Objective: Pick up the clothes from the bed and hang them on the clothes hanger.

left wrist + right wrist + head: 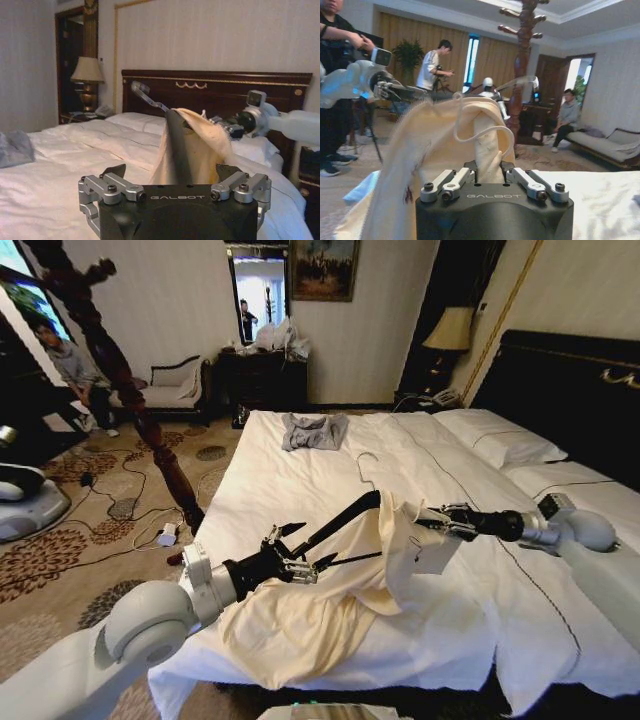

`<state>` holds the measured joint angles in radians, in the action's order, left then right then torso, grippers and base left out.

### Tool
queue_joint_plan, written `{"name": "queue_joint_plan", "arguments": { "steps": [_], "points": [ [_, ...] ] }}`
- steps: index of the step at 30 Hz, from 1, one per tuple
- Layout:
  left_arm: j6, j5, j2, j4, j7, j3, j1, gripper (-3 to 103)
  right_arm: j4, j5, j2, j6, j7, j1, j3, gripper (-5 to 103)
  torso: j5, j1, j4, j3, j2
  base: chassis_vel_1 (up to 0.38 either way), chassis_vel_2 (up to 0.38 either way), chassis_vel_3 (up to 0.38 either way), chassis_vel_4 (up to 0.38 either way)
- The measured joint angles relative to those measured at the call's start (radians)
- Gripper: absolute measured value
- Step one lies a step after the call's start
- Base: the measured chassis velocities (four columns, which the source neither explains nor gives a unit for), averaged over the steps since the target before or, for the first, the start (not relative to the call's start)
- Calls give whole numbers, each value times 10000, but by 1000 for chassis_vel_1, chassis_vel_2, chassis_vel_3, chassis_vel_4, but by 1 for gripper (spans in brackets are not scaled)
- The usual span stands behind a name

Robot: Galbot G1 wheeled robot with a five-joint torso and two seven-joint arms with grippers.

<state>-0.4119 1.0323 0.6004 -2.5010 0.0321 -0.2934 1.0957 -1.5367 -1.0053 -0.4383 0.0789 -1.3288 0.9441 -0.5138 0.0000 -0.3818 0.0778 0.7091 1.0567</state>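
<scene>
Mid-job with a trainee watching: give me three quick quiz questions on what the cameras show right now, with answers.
1. True or false: the cream shirt lies flat on the bed, untouched.
2. Which gripper holds the black hanger? A left, B right.
3. What small thing lies near the bed's far end?

Key: 1 false, it is draped over the hanger, with the right gripper pinching its cloth; 2 B, the right gripper; 3 a grey garment.

Cream clothes, black hanger, white bed, perhaps grey garment
</scene>
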Motion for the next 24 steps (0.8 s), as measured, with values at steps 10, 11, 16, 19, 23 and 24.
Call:
{"name": "queue_joint_plan", "arguments": {
  "steps": [10,11,16,19,23,24],
  "points": [
    [75,944,481,5,-88,-1994,611,100,292,196,-379,644,1112,-25,-63,20,0,0,-1,0,0,0,0,0,0],
    [98,941,490,5,-89,-2123,755,100,316,196,-420,680,1168,-27,-62,20,0,0,-2,0,0,0,0,0,0],
    [168,1024,559,8,-94,-2537,944,100,340,165,-539,821,1552,-84,-52,20,0,-1,-1,0,-1,0,0,0,0],
    [171,1194,715,8,-145,-2932,962,100,349,136,-584,925,1780,-88,-58,20,0,0,0,0,-1,0,0,0,0],
    [-98,1444,1509,8,-851,-4404,1159,100,165,335,-766,1702,2614,-8,-221,20,0,-1,0,0,0,0,0,0,0],
    [-98,1444,1509,8,-851,-4404,1159,100,165,335,-766,1702,2614,-8,-221,20,0,-1,0,0,0,0,0,0,0]
  ]
}}
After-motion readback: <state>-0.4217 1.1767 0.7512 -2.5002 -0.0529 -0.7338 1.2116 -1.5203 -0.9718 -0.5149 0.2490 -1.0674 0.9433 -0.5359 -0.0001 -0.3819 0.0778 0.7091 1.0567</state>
